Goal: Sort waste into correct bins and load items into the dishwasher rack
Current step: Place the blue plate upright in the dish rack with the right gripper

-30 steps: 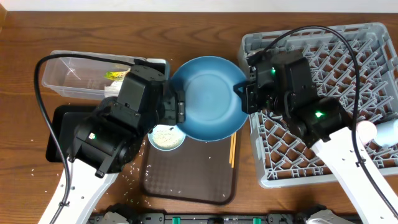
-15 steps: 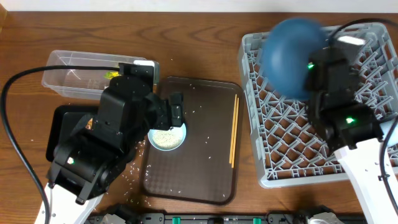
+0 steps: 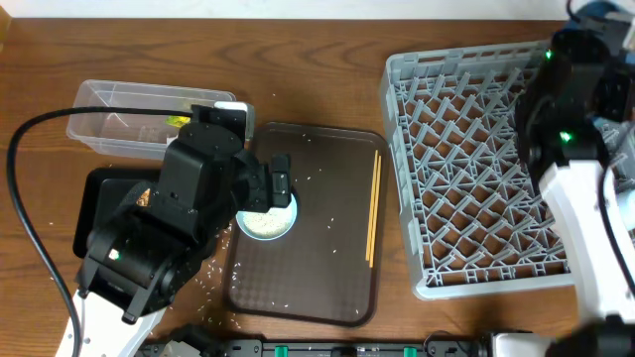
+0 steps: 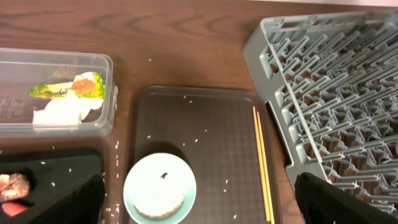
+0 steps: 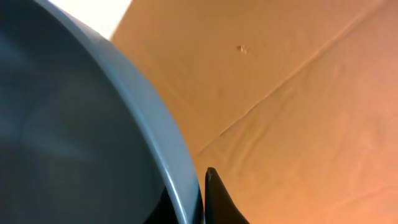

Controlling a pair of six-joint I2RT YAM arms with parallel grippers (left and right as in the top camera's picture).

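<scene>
The blue plate (image 5: pixel 62 124) was up at the far right, past the far right corner of the rack (image 3: pixel 476 169), its rim pinched in the right claw (image 5: pixel 188 202). To the left, the clear tub (image 4: pixel 109 81) held the green and yellow wrapper (image 4: pixel 65 87) and crumpled paper (image 4: pixel 62 113), the black tray (image 4: pixel 62 171) just near of it held a brown lump (image 4: pixel 11 185), and the bowl (image 4: pixel 158 165) of rice (image 4: pixel 155 204) sat on the brown serving tray (image 4: pixel 211 124) with the chopsticks (image 4: pixel 261 162) along its right side. The left claw (image 4: pixel 199 193) hung spread wide above the bowl, with loose grains dotting the table (image 3: pixel 327 69).
</scene>
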